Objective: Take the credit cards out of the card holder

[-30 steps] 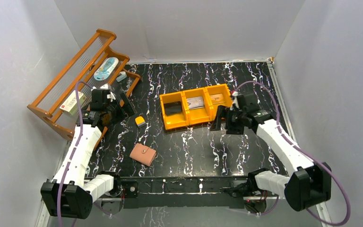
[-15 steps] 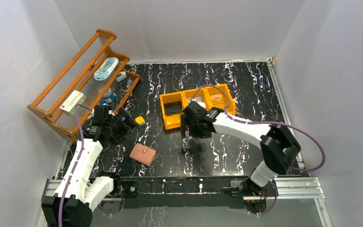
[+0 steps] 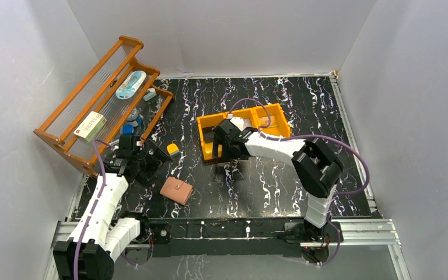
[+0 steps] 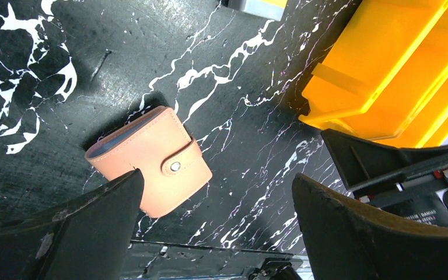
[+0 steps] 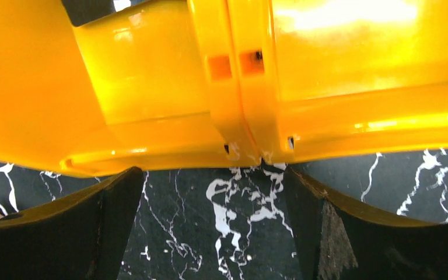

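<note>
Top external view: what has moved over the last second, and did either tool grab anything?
The right tool swept left along the front of the orange tray to its near-left corner, open and empty. The left tool drew back toward the card holder, open, holding nothing. The card holder, snapped shut, and the tray stayed put.

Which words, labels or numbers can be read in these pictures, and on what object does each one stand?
None can be read with certainty.
White box on the wooden rack: red label, print too small.
Blue-and-white pack on the rack: print blurred.
Right gripper: small white print on its body, blurred.
</note>
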